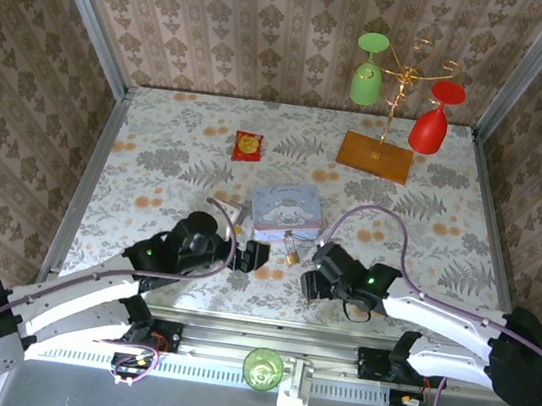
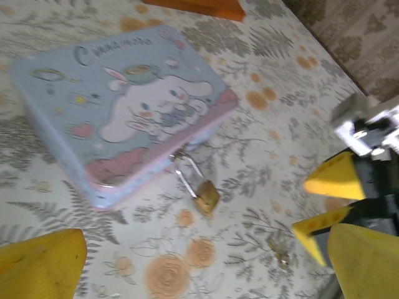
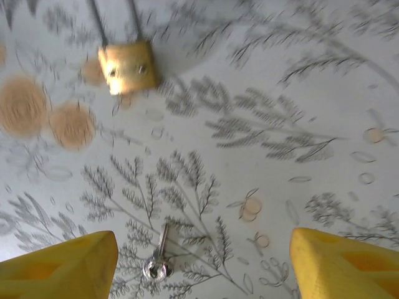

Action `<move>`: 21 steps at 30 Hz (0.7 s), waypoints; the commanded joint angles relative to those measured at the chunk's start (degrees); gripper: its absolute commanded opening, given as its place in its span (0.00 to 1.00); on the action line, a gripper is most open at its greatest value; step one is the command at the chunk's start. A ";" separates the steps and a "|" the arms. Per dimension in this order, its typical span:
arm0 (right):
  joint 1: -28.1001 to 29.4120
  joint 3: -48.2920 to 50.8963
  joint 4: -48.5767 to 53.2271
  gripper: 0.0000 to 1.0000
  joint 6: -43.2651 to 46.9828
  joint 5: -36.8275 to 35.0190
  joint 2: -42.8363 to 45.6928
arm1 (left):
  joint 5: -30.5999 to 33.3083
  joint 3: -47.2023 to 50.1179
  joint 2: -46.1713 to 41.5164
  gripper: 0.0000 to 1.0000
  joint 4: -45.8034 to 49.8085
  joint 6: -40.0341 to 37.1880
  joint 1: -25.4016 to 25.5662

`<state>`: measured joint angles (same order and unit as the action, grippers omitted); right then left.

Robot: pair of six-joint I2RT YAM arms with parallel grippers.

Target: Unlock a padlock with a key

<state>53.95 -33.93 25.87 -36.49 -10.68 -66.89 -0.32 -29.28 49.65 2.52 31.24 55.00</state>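
Caught at pickup step. Held right gripper (image 3: 202, 252) wide open, empty, over key (image 3: 159, 256) at bottom centre; padlock (image 3: 128, 66) at upper left. Held left gripper (image 2: 206, 265) open, empty too. Needed next: descent, pinch on key.

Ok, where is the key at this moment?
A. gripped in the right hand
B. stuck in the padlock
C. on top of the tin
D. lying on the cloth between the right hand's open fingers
D: the right wrist view shows the key flat on the cloth, untouched between the spread fingers of the right hand and apart from the padlock.
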 commanded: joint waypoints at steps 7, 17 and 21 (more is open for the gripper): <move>6.32 -1.78 0.09 0.54 -7.57 -4.96 -6.76 | 5.00 0.14 3.43 1.00 -5.81 4.61 5.22; 8.18 0.39 -4.29 0.46 -10.59 -4.00 -7.53 | 7.23 4.55 2.42 1.00 -9.86 8.51 6.21; 10.21 -0.75 -2.10 0.43 -11.17 -5.52 -9.51 | 8.62 4.60 0.82 1.00 -7.90 8.21 6.72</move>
<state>62.76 -34.02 22.35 -45.45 -13.43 -75.05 6.09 -24.77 52.40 -5.17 38.17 61.12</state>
